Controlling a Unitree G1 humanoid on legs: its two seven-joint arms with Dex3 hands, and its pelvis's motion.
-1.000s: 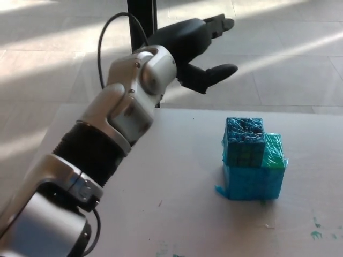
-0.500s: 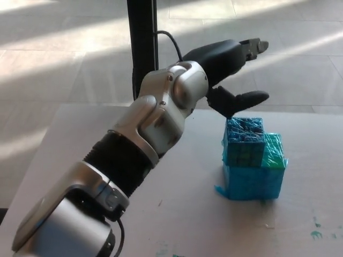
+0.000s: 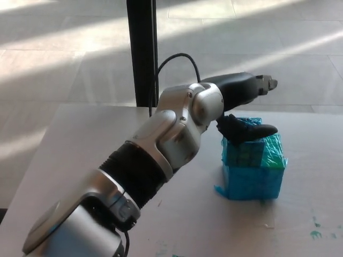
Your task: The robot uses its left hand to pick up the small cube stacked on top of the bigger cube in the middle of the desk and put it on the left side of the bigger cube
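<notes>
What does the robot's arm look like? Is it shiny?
Yes! The left arm has shiny silver shells with a black ribbed band between them. Its left hand is black with thick rounded fingers. A thin black cable loops up behind it.

Indoor lab-like room: paint-stained desk (image 3: 300, 225), tiled floor (image 3: 64, 59), black post (image 3: 142, 48).

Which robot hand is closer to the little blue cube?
The left. The left hand is open right over the small cube, with its thumb lying across the cube's top. The right hand is not in the picture at all.
</notes>
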